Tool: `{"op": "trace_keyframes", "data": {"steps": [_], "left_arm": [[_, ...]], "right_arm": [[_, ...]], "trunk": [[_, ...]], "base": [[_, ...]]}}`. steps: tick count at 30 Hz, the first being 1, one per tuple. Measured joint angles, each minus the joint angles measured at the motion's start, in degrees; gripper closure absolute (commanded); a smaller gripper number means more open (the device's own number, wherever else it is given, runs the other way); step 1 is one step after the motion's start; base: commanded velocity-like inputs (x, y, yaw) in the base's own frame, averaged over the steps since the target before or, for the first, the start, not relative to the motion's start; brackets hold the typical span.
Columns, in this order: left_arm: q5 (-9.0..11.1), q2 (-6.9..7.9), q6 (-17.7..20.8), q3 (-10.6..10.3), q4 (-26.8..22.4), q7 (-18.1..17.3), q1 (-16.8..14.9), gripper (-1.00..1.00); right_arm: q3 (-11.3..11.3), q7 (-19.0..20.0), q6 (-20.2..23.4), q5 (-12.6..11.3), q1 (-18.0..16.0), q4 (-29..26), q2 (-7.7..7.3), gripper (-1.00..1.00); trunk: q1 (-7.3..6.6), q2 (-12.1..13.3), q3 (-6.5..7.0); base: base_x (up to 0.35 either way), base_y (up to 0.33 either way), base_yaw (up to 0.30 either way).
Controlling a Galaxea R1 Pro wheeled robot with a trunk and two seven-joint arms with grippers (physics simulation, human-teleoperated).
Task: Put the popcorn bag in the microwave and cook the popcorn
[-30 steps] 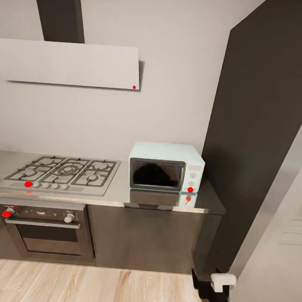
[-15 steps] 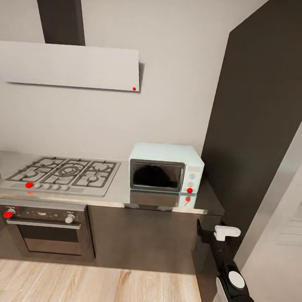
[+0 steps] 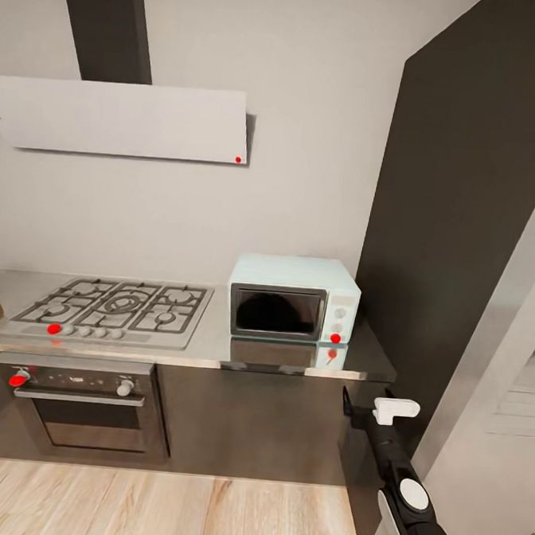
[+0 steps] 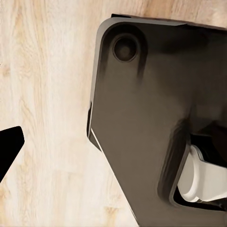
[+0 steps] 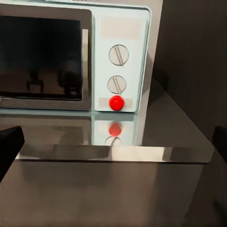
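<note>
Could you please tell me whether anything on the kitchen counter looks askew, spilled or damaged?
Nothing stands out. The microwave sits squarely on the countertop with its door shut, beside the gas hob, and the steel shows no spill. The popcorn bag is not clearly visible.

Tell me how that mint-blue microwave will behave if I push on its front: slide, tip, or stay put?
Probably won't tip: the boxy pale mint-blue microwave is wider than tall and sits flat. It may slide, since the glossy brushed-steel countertop mirrors it and looks slick. Likely rigid and fairly heavy, though weight can't be seen.
</note>
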Motion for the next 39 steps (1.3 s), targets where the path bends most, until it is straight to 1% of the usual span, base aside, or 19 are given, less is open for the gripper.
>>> {"op": "trace_keyframes", "data": {"steps": [2,6,10,17,34,39], "left_arm": [[0.0,-0.01,0.0,0.0,0.0,0.1,0.0,-1.00],[0.0,0.06,0.0,0.0,0.0,0.1,0.0,-1.00],[0.0,0.01,0.0,0.0,0.0,0.1,0.0,-1.00],[0.0,-0.01,0.0,0.0,0.0,0.0,0.0,-1.00],[0.0,0.07,0.1,-0.1,0.0,-0.1,0.0,-1.00],[0.0,-0.06,0.1,-0.2,0.1,-0.2,0.0,-1.00]], "right_arm": [[0.0,0.0,0.1,0.0,0.0,0.0,0.00,-1.00],[0.1,0.0,0.0,0.0,0.0,0.0,0.00,-1.00],[0.1,0.0,0.0,0.0,0.0,0.0,0.00,-1.00],[0.1,0.0,-0.1,0.0,0.0,0.0,0.00,-1.00],[0.1,-0.1,-0.2,0.0,0.0,0.2,0.00,-1.00],[0.1,0.0,-0.2,0.0,0.0,0.3,0.00,-1.00]], "trunk": [[-0.43,0.8,0.32],[-0.44,0.8,0.33],[-0.46,0.8,0.33],[-0.47,0.8,0.33],[-0.47,0.8,0.33],[-0.44,0.8,0.33]], "base": [[0.000,0.000,0.000],[0.028,-0.020,0.000],[0.167,-0.109,0.000],[0.267,-0.104,0.000],[0.326,-0.001,0.000],[0.098,0.015,0.000]]}}
